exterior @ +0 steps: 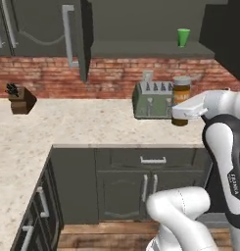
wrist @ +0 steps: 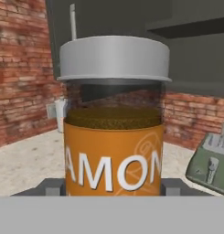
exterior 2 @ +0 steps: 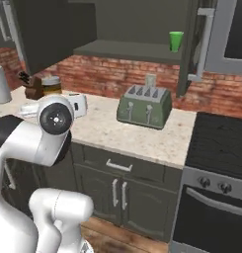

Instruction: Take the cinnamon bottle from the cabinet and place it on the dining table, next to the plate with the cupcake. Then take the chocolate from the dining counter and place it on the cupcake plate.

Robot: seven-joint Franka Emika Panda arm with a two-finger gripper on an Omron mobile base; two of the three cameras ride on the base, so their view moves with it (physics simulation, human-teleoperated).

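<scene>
My gripper [exterior: 181, 113] is shut on the cinnamon bottle [exterior: 181, 93], an amber jar with a grey lid and an orange label. It holds the jar upright in the air above the kitchen counter, below the open cabinet [exterior: 151, 49]. In the hand view the cinnamon bottle [wrist: 114, 137] stands close up between the dark fingertips [wrist: 51, 187]. From the right base view the cinnamon bottle [exterior 2: 52, 85] peeks out behind the white hand [exterior 2: 77, 104]. The dining table, plate, cupcake and chocolate are out of view.
A green cup [exterior: 183, 37] stands on the cabinet shelf, and the cabinet door [exterior: 75, 34] hangs open to the left. On the speckled counter [exterior: 82, 127] sit a green toaster [exterior: 153, 100] and a knife block [exterior: 21, 100]. A stove [exterior 2: 216, 148] is at the right.
</scene>
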